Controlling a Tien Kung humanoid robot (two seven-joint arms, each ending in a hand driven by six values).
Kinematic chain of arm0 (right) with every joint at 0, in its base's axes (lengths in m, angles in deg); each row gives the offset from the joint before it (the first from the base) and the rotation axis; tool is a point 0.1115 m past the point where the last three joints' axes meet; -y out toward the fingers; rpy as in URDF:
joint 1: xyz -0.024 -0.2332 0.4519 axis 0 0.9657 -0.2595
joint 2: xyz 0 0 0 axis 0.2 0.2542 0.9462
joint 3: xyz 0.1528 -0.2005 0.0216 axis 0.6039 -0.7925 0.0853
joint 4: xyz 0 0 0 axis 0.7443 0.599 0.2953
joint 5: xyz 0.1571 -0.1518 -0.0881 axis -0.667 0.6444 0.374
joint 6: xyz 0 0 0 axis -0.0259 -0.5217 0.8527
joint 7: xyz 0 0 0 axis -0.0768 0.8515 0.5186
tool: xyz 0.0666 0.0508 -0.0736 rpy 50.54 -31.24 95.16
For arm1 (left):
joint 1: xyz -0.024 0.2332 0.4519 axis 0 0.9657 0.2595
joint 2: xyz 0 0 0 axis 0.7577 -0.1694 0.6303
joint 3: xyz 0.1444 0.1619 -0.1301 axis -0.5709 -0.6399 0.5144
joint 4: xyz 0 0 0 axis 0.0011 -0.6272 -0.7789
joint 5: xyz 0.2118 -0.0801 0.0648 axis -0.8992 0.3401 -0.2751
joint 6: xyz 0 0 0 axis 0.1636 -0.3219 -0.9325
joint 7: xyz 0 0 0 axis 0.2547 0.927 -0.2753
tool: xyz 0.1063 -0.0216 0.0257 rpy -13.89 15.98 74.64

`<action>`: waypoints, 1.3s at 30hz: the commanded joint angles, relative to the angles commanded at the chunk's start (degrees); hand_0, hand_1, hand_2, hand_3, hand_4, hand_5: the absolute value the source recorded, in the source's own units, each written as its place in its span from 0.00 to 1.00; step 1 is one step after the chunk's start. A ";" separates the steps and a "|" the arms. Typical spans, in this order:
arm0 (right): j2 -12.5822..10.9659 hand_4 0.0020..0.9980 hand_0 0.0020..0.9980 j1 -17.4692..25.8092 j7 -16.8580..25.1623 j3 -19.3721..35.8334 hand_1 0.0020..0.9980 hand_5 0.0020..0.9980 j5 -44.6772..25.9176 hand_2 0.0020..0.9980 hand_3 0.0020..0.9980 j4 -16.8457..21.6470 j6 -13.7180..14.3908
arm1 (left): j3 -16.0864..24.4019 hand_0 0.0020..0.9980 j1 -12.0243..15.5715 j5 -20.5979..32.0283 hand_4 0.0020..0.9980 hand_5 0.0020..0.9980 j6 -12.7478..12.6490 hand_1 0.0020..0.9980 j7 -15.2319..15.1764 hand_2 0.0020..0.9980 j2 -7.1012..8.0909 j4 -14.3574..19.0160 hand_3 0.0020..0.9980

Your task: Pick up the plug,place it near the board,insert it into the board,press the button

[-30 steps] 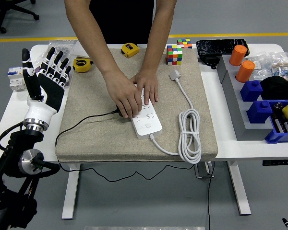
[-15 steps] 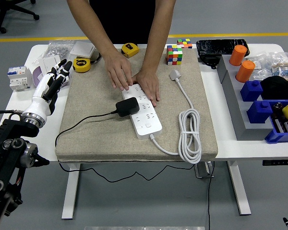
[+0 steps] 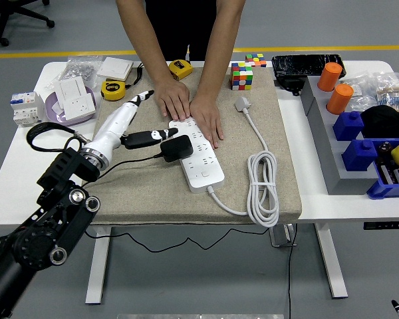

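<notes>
A white power strip [image 3: 201, 158] lies slantwise on the beige mat [image 3: 139, 193]. A black plug [image 3: 177, 148] sits on the strip's left side, and its black cable [image 3: 117, 167] trails left over the mat. My left hand [image 3: 150, 123] reaches in from the left with spread fingers: one finger points up past the person's hand, and the lower black fingers [image 3: 146, 138] hover near the plug's left end. A person's two hands [image 3: 175, 101] [image 3: 206, 117] press flat on the strip's far end. The strip's round button [image 3: 205, 174] shows near its front end. My right arm is out of view.
The strip's white cord [image 3: 263, 193] lies coiled at the mat's right, with its white plug [image 3: 243, 104] further back. Two yellow tape measures [image 3: 113, 88] [image 3: 180, 68], a colour cube [image 3: 241, 75], a wall socket [image 3: 73, 95] and a breaker [image 3: 23, 106] lie around. Orange cylinders [image 3: 330, 76] and blue blocks [image 3: 350, 124] stand at the right.
My left hand swung down from the table's left edge across the mat to the plug. The person's hand came off the plug and moved to the strip's far end.
</notes>
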 joint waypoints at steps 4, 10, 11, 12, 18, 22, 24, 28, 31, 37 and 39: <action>-0.10 1.00 0.76 0.00 -0.22 -0.16 0.77 0.94 0.30 0.75 0.80 0.00 0.07 | -2.24 0.96 -2.54 -7.95 1.00 0.65 -2.54 0.99 -2.24 0.92 -1.09 -5.89 0.93; -0.08 1.00 0.76 0.10 -0.40 -0.57 0.77 0.94 0.50 0.75 0.80 0.00 0.17 | -1.40 0.93 -3.71 -8.77 1.00 0.65 -3.79 0.97 -3.81 0.90 -1.09 -13.00 0.90; -0.10 1.00 0.76 0.11 -0.43 -0.59 0.77 0.94 0.53 0.75 0.80 0.00 0.17 | -1.36 0.93 -3.81 -8.79 1.00 0.65 -3.92 0.97 -3.93 0.90 -1.09 -13.73 0.90; -0.11 1.00 0.76 0.12 -0.44 -0.63 0.77 0.94 0.54 0.75 0.80 0.00 0.18 | -1.31 0.93 -3.92 -8.76 1.00 0.65 -4.10 0.97 -4.07 0.90 -1.09 -14.56 0.90; -0.14 1.00 0.76 0.12 -0.49 -0.98 0.77 0.94 0.51 0.75 0.80 0.00 0.20 | -1.92 0.88 -4.12 -7.71 1.00 0.66 -4.46 0.93 -4.41 0.90 -1.09 -17.33 0.89; -0.11 1.00 0.76 -0.01 -0.35 -1.64 0.77 0.94 -0.06 0.75 0.80 0.00 0.14 | -3.87 0.88 -4.22 -5.37 1.00 0.66 -4.50 0.93 -4.76 0.89 -1.09 -16.87 0.89; -0.14 1.00 0.76 -0.09 -0.35 -1.70 0.77 0.94 -0.03 0.75 0.80 0.00 0.13 | -4.67 0.88 -4.60 -4.54 1.00 0.66 -4.56 0.93 -4.95 0.89 -1.09 -16.87 0.89; -0.18 1.00 0.76 -0.09 -0.43 -1.49 0.77 0.94 0.22 0.75 0.80 0.00 0.16 | -5.67 0.85 -5.50 -3.40 1.00 0.65 -5.07 0.88 -5.33 0.84 -1.09 -17.87 0.87; -0.24 1.00 0.76 -0.07 -0.52 -1.26 0.77 0.94 0.51 0.75 0.80 0.00 0.16 | -7.54 0.85 -6.28 -0.98 1.00 0.65 -6.81 0.88 -6.29 0.84 -1.09 -19.31 0.87; -0.23 1.00 0.76 -0.12 -0.46 -1.27 0.77 0.94 0.47 0.75 0.80 0.00 0.13 | -9.85 0.77 -6.80 0.45 1.00 0.50 -8.37 0.76 -6.67 0.74 -1.09 -21.15 0.78; -0.20 1.00 0.76 -0.08 -0.51 -1.12 0.77 0.94 0.64 0.75 0.80 0.00 0.13 | -10.73 0.77 -6.88 1.40 1.00 0.50 -8.74 0.76 -6.74 0.74 -1.09 -21.66 0.78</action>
